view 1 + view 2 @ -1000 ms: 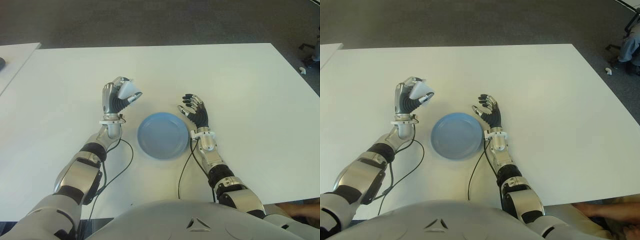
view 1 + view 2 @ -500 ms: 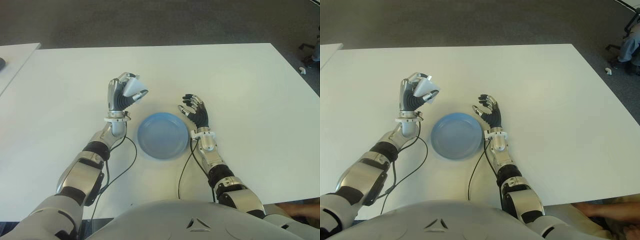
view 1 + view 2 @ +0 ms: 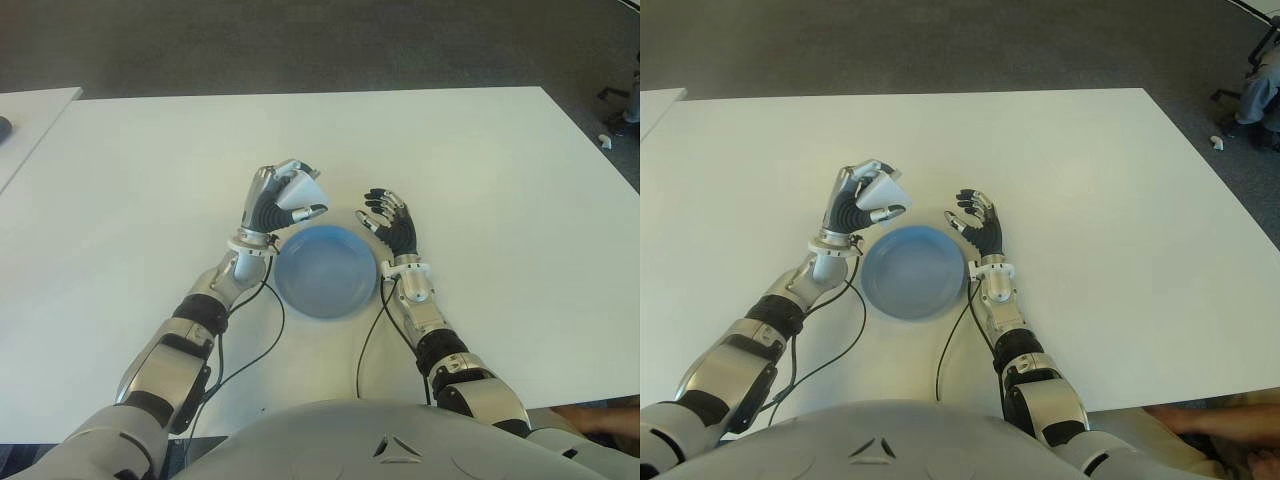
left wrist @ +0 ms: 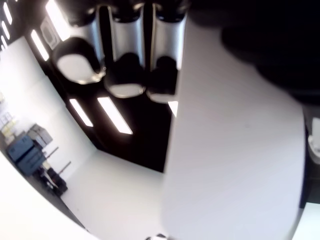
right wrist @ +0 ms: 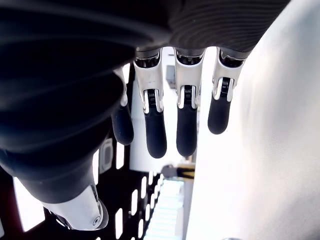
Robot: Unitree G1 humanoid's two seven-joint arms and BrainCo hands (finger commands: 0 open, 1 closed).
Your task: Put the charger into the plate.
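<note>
A white charger (image 3: 297, 191) is clasped in my left hand (image 3: 281, 197), raised above the table just left of the far-left rim of the blue plate (image 3: 325, 271). Up close in the left wrist view the charger (image 4: 235, 150) is a broad white block with the curled fingers (image 4: 125, 60) pressing on it. The plate lies flat on the white table (image 3: 480, 160) with nothing in it. My right hand (image 3: 391, 222) shows just right of the plate's far rim, fingers (image 5: 155, 125) loosely spread and holding nothing.
Black cables (image 3: 262, 320) trail from both wrists over the table near its front edge. A second white table's corner (image 3: 30, 110) lies at the far left. Dark carpet (image 3: 300, 40) runs beyond the far edge, and chair parts (image 3: 1250, 90) stand at the far right.
My left hand has carried the charger to the right, from well left of the plate to its far-left rim, and tilted toward the plate. The right hand has not moved.
</note>
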